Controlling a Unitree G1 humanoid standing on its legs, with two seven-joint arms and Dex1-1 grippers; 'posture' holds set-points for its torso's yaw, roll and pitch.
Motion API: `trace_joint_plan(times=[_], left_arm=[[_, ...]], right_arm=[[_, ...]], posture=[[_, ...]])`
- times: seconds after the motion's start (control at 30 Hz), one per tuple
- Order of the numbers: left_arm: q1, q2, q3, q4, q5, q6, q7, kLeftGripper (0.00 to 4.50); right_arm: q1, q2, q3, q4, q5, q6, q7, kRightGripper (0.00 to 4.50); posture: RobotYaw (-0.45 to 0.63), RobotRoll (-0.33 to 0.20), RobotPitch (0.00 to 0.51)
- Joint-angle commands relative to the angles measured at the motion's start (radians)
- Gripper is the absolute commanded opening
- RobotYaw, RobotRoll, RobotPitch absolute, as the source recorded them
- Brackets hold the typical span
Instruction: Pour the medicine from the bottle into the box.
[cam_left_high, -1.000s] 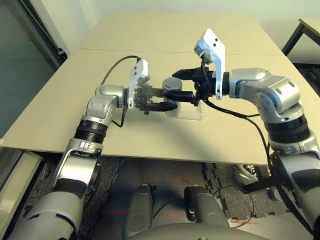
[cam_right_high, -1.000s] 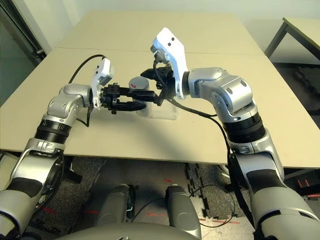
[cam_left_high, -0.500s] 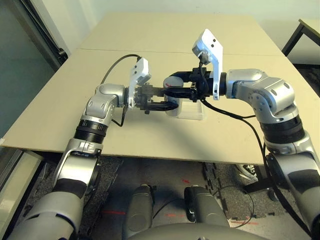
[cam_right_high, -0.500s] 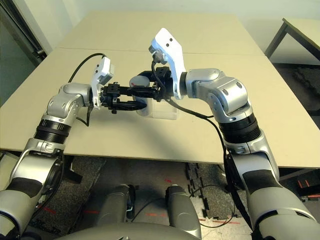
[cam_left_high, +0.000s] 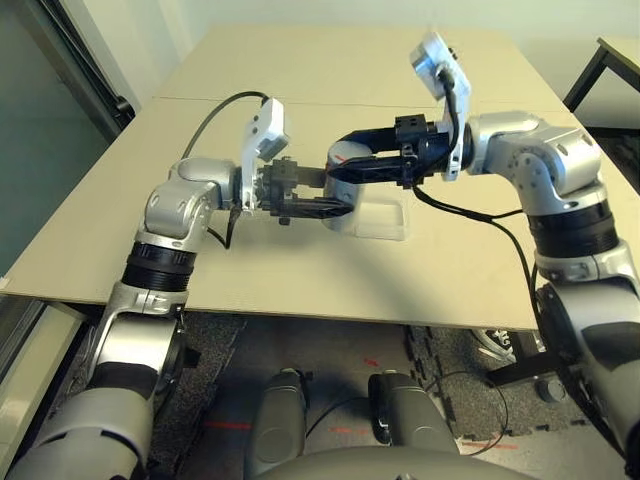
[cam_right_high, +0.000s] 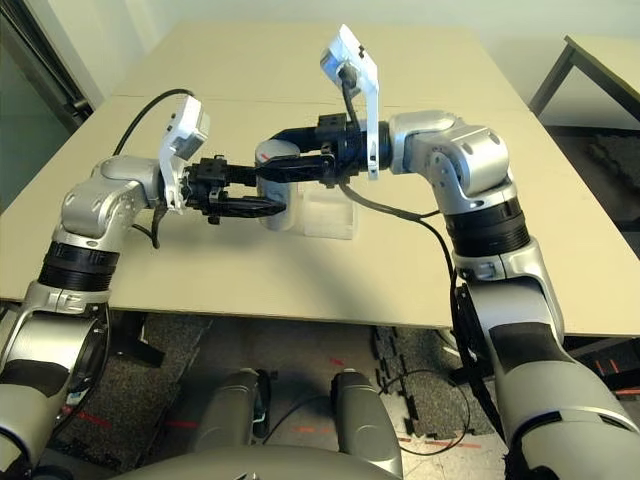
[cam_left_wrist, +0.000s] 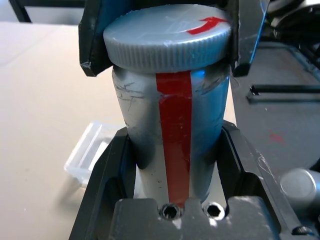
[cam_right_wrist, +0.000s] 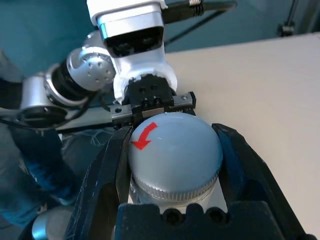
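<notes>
Two grippers share one bottle (cam_left_wrist: 175, 125) above the worktop: my left (cam_left_high: 340, 190) clasps its body; my right, open a second ago, now grips its cap (cam_right_wrist: 175, 150), apparently ready for unscrewing. Rightward sits the box (cam_left_high: 385, 222).

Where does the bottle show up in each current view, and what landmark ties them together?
Left eye: above centre, between the grippers, bottle.
Right eye: upper middle, slightly left of centre.
Left wrist: large, centre, upright in the picture.
Right wrist: lower centre, seen mostly from its cap.
Shared landmark: the red arrow mark on the cap.
</notes>
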Motion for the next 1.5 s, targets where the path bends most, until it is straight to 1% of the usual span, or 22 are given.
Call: trace_joint_plan(times=[0.03,0.2,0.4,0.63,0.77,0.97,1.07,1.37,1.5], left_arm=[[-0.022,-0.063,-0.067,-0.147,-0.073,-0.020,-0.040,2.44],[-0.022,-0.063,-0.071,-0.167,-0.078,-0.020,-0.039,2.44],[-0.019,-0.063,-0.073,-0.184,-0.090,-0.016,-0.032,2.44],[-0.013,-0.068,-0.069,-0.151,-0.075,-0.032,-0.021,2.44],[-0.011,-0.061,-0.072,-0.110,-0.059,-0.052,-0.026,2.44],[-0.024,-0.045,-0.069,0.015,-0.022,-0.113,-0.022,2.44],[-0.033,-0.043,-0.069,0.085,-0.002,-0.153,-0.021,2.44],[-0.057,-0.035,-0.074,0.195,0.032,-0.223,-0.041,2.44],[-0.068,-0.032,-0.071,0.210,0.038,-0.235,-0.045,2.44]], right_arm=[[-0.056,0.083,-0.036,0.007,0.122,0.025,0.065,2.61],[-0.064,0.114,-0.053,-0.002,0.146,0.057,0.093,2.61],[-0.069,0.124,-0.055,0.010,0.141,0.070,0.117,4.49],[-0.050,0.117,-0.054,-0.021,0.118,0.069,0.063,4.50],[-0.029,0.084,-0.040,-0.049,0.074,0.044,0.022,4.50],[-0.017,0.071,-0.051,-0.099,0.028,0.004,-0.070,4.50],[-0.006,0.061,-0.040,-0.126,0.009,0.002,-0.106,4.50],[0.048,0.018,-0.002,-0.175,0.002,0.020,-0.127,4.50],[0.063,0.001,0.033,-0.139,-0.053,-0.027,-0.142,4.50]], posture=[[0.02,0.000,0.073],[0.03,0.000,0.075],[0.04,0.000,0.075],[0.01,0.000,0.075],[0.00,0.000,0.074],[-0.02,0.000,0.072],[-0.03,0.000,0.069],[-0.03,0.000,0.062],[-0.02,0.000,0.062]])
